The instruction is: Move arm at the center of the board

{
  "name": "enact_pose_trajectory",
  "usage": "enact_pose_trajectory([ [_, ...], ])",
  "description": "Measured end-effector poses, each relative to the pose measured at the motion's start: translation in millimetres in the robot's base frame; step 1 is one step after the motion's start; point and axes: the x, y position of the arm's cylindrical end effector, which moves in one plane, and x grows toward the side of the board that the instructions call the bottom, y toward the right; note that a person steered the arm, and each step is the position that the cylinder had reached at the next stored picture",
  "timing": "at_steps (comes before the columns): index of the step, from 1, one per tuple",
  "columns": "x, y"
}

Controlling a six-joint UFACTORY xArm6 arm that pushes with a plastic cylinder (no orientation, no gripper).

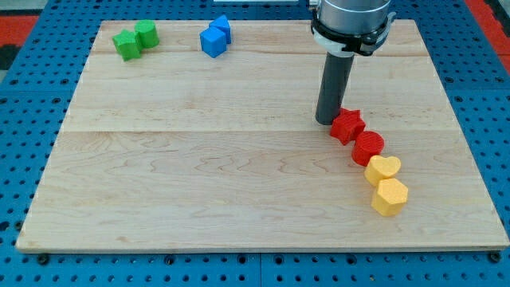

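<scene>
My tip (327,120) rests on the wooden board (199,175), right of the board's middle, touching or nearly touching the left side of a red star block (347,126). Below the star, running down to the view's right, lie a red round block (368,147), a yellow heart block (383,169) and a yellow hexagonal block (390,197). The rod's dark shaft rises to the arm's silver wrist (351,20) at the view's top.
At the view's top left sit a green star block (125,45) and a green round block (147,34), touching. Two blue blocks (215,36) sit together at the top centre. A blue perforated table (32,80) surrounds the board.
</scene>
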Motion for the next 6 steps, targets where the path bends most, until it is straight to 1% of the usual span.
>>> enact_pose_trajectory([
  [1, 2, -18],
  [2, 24, -18],
  [4, 26, 27],
  [5, 25, 0],
  [6, 8, -58],
])
